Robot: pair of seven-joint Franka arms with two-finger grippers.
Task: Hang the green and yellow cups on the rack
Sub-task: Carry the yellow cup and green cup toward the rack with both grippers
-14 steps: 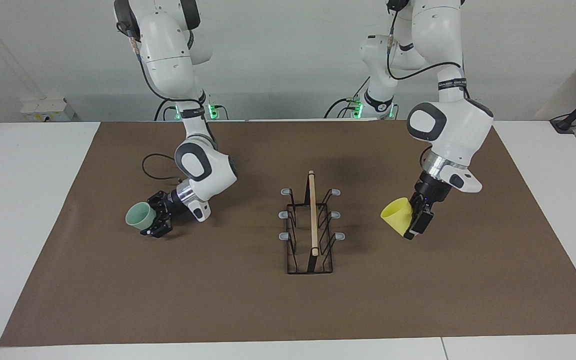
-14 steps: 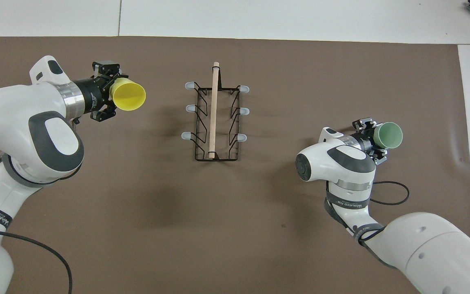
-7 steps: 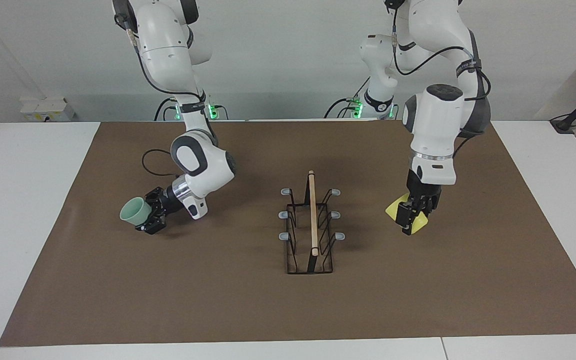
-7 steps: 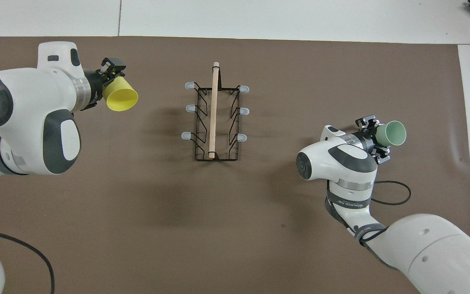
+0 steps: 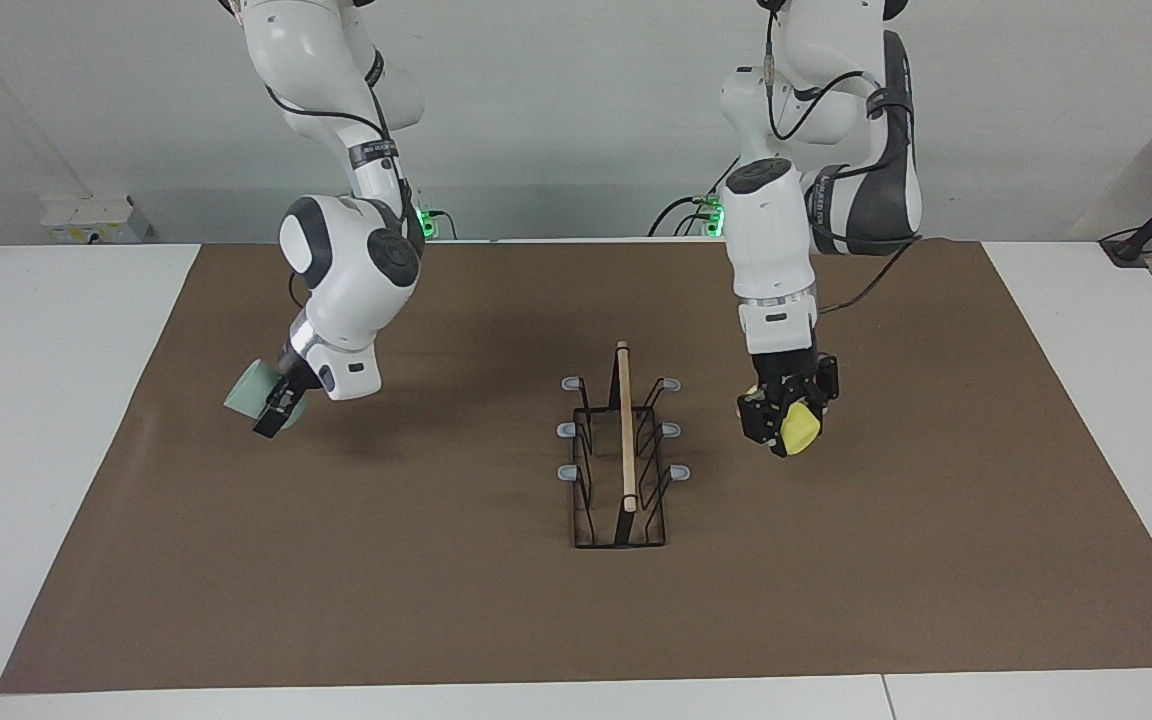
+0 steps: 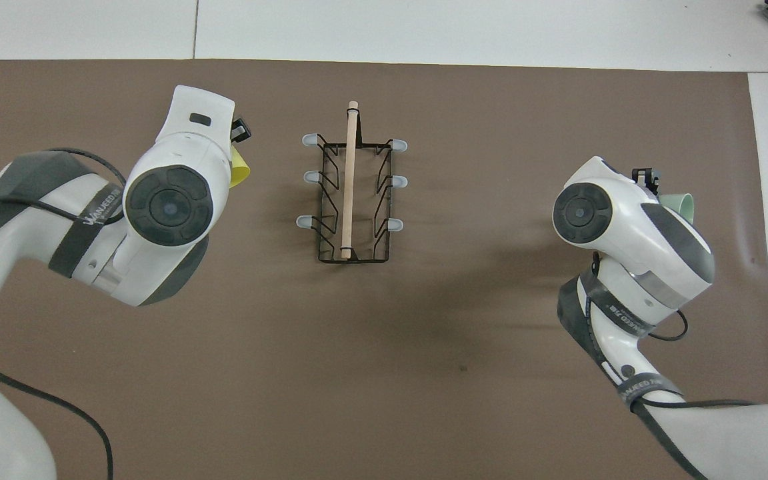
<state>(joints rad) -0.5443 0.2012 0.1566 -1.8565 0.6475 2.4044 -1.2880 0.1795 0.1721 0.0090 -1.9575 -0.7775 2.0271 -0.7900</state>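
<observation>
Between clamped grippers, left gripper [image 5: 784,425] with smooth yellow cup [image 5: 799,427], right gripper [image 5: 274,413] with mint cup [image 5: 252,394]: black wire rack [image 5: 620,462]

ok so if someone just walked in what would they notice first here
Probably the two white arms hanging over the brown mat, each carrying a cup: the left pincer holds the yellow cup in the air close beside the rack, the right pincer holds the green cup toward its own end. The black wire rack stands mid-mat, all prongs bare.
</observation>
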